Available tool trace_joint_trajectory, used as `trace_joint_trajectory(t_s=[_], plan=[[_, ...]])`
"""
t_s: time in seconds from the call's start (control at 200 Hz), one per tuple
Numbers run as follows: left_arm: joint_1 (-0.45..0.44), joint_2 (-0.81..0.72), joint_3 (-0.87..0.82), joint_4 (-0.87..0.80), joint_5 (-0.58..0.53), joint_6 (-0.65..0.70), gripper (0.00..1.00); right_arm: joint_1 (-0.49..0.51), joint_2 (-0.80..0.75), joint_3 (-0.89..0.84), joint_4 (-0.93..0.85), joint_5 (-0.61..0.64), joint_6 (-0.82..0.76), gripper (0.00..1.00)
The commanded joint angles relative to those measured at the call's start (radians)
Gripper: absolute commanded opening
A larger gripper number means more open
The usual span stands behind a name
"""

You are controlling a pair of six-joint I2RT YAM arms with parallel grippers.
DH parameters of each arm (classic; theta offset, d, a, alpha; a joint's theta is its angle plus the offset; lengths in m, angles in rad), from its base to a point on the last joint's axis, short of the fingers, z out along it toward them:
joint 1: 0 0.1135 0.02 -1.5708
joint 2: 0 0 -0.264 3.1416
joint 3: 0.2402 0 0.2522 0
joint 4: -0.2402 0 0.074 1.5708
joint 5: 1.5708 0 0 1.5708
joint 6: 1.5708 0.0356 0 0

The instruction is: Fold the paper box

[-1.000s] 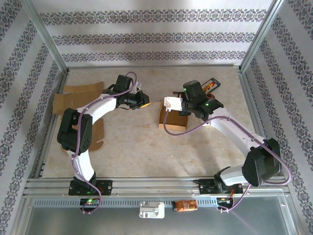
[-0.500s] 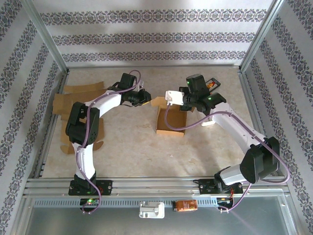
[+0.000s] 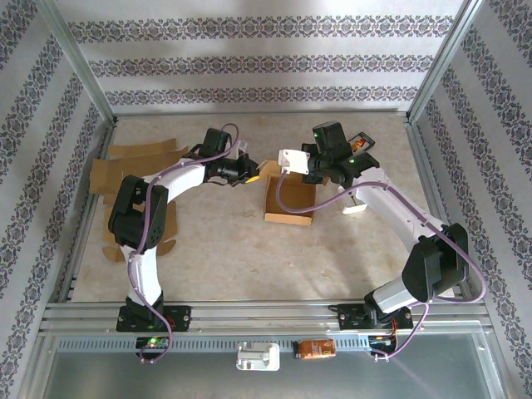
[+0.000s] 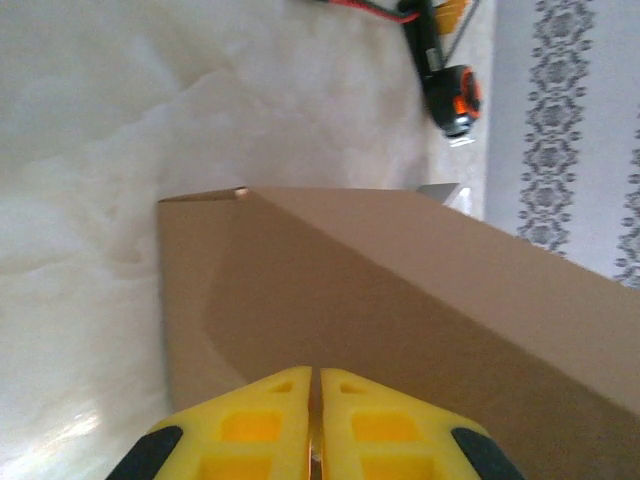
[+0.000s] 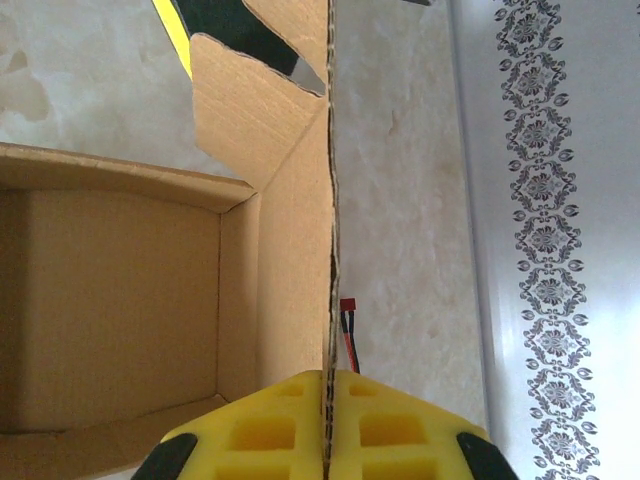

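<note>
From above, the open-topped paper box (image 3: pixel 289 199) sits on the surface (image 3: pixel 233 249), with the left claw (image 3: pixel 249 172) at its far-left flap; at the left wrist, that claw's yellow fingers (image 4: pixel 255 425) pinch shut on the box flap; at the right wrist, the right claw (image 5: pixel 327 420) clamps a box wall edge-on.

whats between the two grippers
A flap of the paper box, in the top view; the left gripper and right gripper flank it.
</note>
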Motion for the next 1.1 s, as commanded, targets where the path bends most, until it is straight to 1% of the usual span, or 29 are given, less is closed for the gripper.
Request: trace_joint_trajectory(t_s=[0.0,0.065,0.305,0.39,0.5,0.71,0.834,0.959,1.054,1.094], plan=[[-0.034,-0.007,-0.006,0.126,0.095,-0.082,0.1,0.003,0.025,0.021,-0.035,-0.007,0.024,0.01],[-0.039,-0.001,-0.008,0.16,0.107,-0.111,0.1,0.005,0.026,0.018,-0.035,-0.006,0.026,0.02],[-0.044,0.01,-0.032,0.378,0.164,-0.257,0.09,0.008,0.038,0.029,-0.035,0.007,0.027,0.02],[-0.045,0.029,-0.031,0.38,0.176,-0.267,0.09,0.009,0.042,0.037,-0.037,0.004,0.029,0.02],[-0.045,0.025,-0.056,0.34,0.15,-0.225,0.09,0.011,0.036,0.026,-0.035,0.0,0.037,0.02],[-0.042,-0.011,-0.065,0.177,0.058,-0.087,0.09,0.022,-0.015,-0.068,0.008,0.013,0.056,0.02],[-0.039,-0.017,-0.061,0.137,0.033,-0.055,0.1,0.025,-0.032,-0.105,0.012,0.016,0.069,0.02],[-0.036,-0.056,-0.074,0.085,-0.038,0.009,0.16,0.024,-0.041,-0.116,0.015,0.024,0.073,0.02],[-0.035,-0.104,-0.079,0.015,-0.131,0.111,0.22,0.019,-0.035,-0.092,0.014,0.017,0.073,0.03],[-0.035,-0.131,-0.084,-0.01,-0.179,0.161,0.27,0.015,-0.03,-0.076,0.011,0.007,0.074,0.03]])
